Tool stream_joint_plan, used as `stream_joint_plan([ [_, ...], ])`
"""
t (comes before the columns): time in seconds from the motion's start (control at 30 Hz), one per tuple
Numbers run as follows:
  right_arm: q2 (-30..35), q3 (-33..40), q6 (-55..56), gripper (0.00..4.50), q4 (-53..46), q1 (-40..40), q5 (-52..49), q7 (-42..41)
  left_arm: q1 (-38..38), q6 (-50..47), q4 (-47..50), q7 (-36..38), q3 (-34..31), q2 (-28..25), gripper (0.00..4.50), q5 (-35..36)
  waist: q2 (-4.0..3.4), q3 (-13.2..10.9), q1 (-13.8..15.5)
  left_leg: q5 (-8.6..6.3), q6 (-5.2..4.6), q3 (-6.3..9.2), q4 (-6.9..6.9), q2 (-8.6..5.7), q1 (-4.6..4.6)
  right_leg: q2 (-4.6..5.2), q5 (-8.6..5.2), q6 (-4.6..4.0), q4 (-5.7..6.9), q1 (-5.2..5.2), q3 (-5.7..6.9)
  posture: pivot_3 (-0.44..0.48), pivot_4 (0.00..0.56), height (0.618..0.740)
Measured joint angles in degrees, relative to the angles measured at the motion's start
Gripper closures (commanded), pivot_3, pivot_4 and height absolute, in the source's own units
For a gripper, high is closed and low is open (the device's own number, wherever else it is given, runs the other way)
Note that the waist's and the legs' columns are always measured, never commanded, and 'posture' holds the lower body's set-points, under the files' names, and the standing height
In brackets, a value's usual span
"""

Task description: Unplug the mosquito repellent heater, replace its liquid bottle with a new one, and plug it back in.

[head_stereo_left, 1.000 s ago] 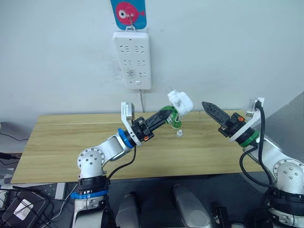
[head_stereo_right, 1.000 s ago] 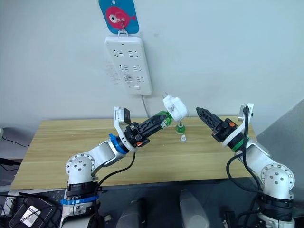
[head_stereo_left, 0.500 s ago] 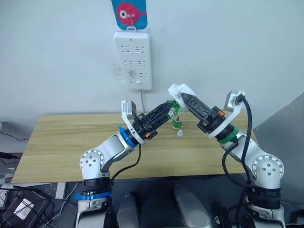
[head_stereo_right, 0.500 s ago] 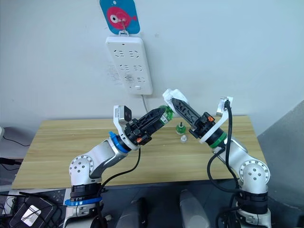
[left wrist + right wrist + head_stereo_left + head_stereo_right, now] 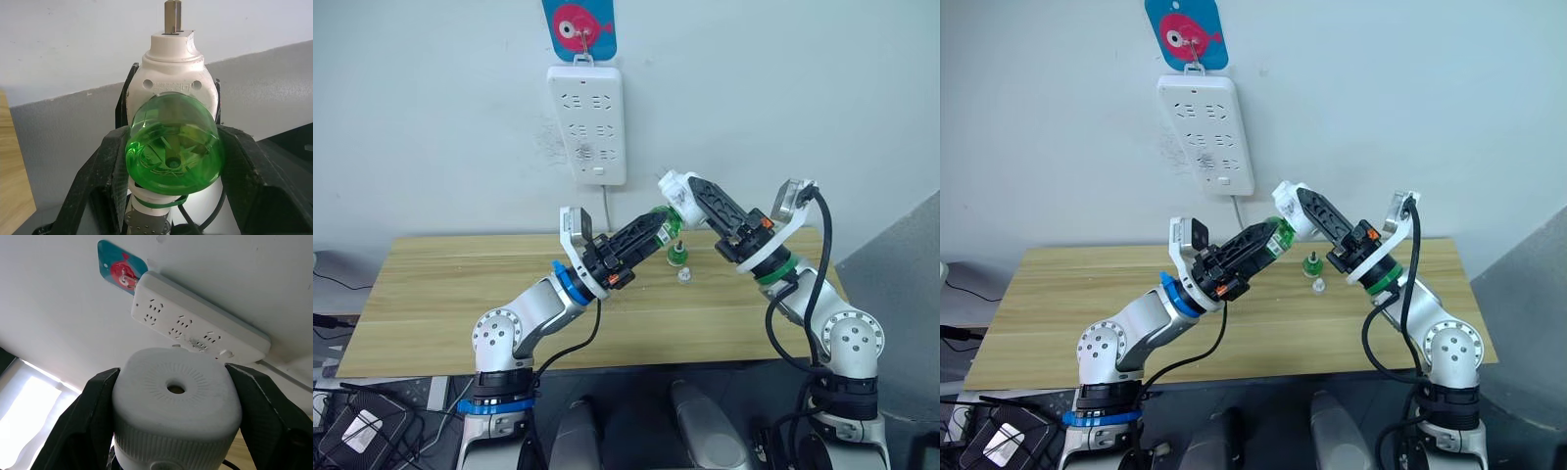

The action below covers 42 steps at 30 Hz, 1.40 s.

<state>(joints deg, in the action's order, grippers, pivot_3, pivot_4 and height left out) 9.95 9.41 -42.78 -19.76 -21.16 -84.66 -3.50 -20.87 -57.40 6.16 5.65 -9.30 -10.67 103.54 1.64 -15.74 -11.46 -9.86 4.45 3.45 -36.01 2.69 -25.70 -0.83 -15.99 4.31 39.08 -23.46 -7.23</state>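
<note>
- The left gripper (image 5: 668, 224) reaches up and to the right above the wooden table (image 5: 440, 294), its two black fingers (image 5: 105, 171) pinching a green bottle (image 5: 172, 145) from both sides.
- That bottle is screwed into the underside of the mosquito repellent heater (image 5: 676, 188); in the left wrist view its round clear-green base faces the camera, with the white body behind it and two metal prongs (image 5: 172, 15) at the far end. Whether it carries the dark wick or the pale top cannot be told, since its neck is hidden inside the heater.
- On the wall, up and to the left of the heater, hangs a white power strip (image 5: 586, 123) under a blue card with a pink fish (image 5: 578, 25); the heater is held in the air, apart from the strip and not plugged in.
- The right gripper (image 5: 690, 194) comes in from the right and meets the left one at the heater. Its fingers (image 5: 95, 416) are clamped on either side of the white rounded body, whose round vent hole (image 5: 174, 389) looks straight into the right wrist view.
- On the table just below the two grippers stands a second small green bottle (image 5: 676, 256), and just nearer than it lies a tiny clear cap (image 5: 684, 276). Both sit free of the grippers.
</note>
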Motion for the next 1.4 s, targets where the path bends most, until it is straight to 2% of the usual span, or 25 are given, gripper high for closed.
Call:
stream_joint_plan([
  [0.57,0.07,0.03,0.08,1.46,0.01,0.02,-0.43,0.01,0.03,2.17,-0.02,-0.06,2.05,-0.38,2.22,0.44,0.00,0.00,0.08,0.00,0.00,-0.01,0.00,0.00,0.00,0.00,0.00,0.00,-0.02,-0.01,-0.01,-0.292,0.222,0.736],
  [0.63,0.13,0.04,0.15,1.46,0.02,0.05,-0.39,0.01,-0.04,2.40,-0.19,-0.58,2.17,-0.45,1.50,0.98,0.00,0.00,0.08,0.00,0.00,-0.01,0.00,0.00,0.00,0.00,0.00,0.00,-0.02,-0.01,-0.01,-0.291,0.223,0.736],
  [0.8,0.97,-0.26,-0.26,1.46,0.02,0.17,-0.27,-0.05,-0.19,2.73,-1.29,-1.49,2.39,-1.65,0.06,-0.42,0.00,0.00,0.08,0.00,0.00,-0.01,0.01,0.00,0.00,0.00,0.00,0.00,-0.02,-0.02,-0.02,-0.290,0.223,0.736],
  [0.93,1.15,-0.76,-0.27,1.46,0.00,0.22,0.18,-0.23,0.03,2.11,-1.05,-1.06,2.42,-3.62,0.03,-0.91,0.00,0.00,0.08,0.00,0.00,-0.01,0.03,0.00,-0.01,0.00,0.00,0.00,-0.02,-0.04,-0.02,-0.287,0.223,0.736],
  [1.0,2.08,-0.76,-0.23,1.46,0.00,0.46,0.91,-0.22,1.45,1.17,0.58,0.19,2.34,-6.76,0.03,-2.40,0.00,0.00,-0.01,0.00,0.00,-0.02,0.06,0.01,-0.02,0.00,0.00,0.00,-0.02,-0.07,-0.03,-0.282,0.221,0.736],
  [1.1,4.39,-0.26,0.27,1.46,-0.01,0.43,3.96,-0.73,4.64,0.31,2.97,3.34,2.13,-12.34,0.03,-7.70,-0.01,0.01,0.00,0.00,0.00,-0.03,0.12,0.01,-0.01,0.00,0.00,0.00,-0.01,-0.12,-0.03,-0.268,0.223,0.736],
  [1.2,7.32,0.55,1.12,1.46,-0.07,0.26,7.95,-2.13,6.70,2.60,4.72,7.89,1.34,-16.92,0.03,-17.18,-0.01,0.01,0.18,0.00,0.00,-0.08,0.12,0.01,-0.02,0.01,-0.01,-0.01,-0.03,-0.14,-0.07,-0.257,0.222,0.736],
  [1.4,14.63,-2.56,1.14,1.46,-6.41,-0.25,18.39,-5.18,3.03,19.95,5.12,15.49,1.16,-21.56,0.03,-44.22,-0.01,0.01,0.55,0.00,0.01,-0.16,0.13,0.00,-0.09,0.02,-0.01,-0.02,-0.09,-0.21,-0.12,-0.233,0.223,0.736],
])
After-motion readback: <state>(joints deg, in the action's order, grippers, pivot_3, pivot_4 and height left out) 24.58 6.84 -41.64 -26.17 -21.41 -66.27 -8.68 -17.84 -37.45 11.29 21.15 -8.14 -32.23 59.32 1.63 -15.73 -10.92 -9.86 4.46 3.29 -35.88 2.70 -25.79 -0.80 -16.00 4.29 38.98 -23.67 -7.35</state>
